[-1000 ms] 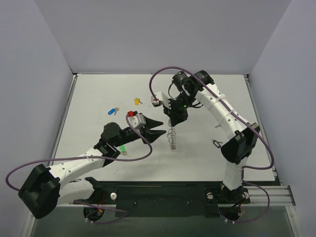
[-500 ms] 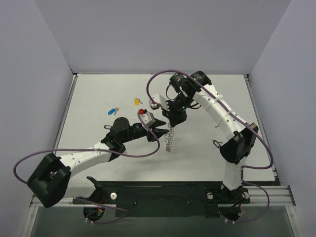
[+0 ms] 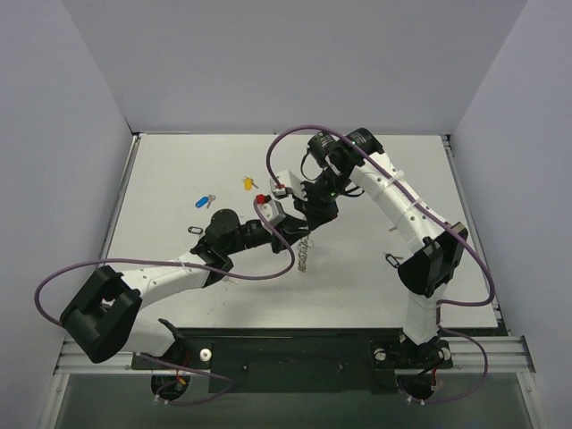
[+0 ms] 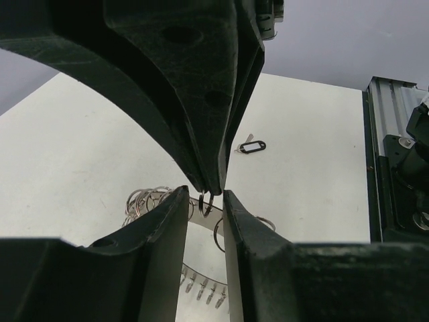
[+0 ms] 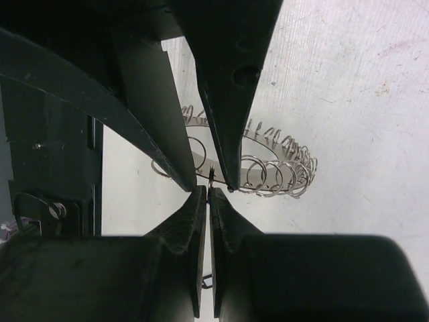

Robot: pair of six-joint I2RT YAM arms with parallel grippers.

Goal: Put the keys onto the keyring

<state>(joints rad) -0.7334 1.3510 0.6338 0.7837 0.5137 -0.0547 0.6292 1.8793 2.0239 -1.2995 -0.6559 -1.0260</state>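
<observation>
While my right claw (image 5: 207, 191) pinches shut on the keyring's (image 5: 281, 168) top loop, the rest dangles: light, springy, slippery thin wire. My left claw (image 4: 206, 194) stands part-open around that same loop. Keys (image 3: 205, 200) lie on the surface (image 3: 179, 161), well left of the keyring.

The left gripper (image 3: 295, 234) has swung in to meet the right gripper (image 3: 310, 225) at the top of the hanging keyring (image 3: 306, 255), its jaws narrower. The keyring has drifted slightly left.
</observation>
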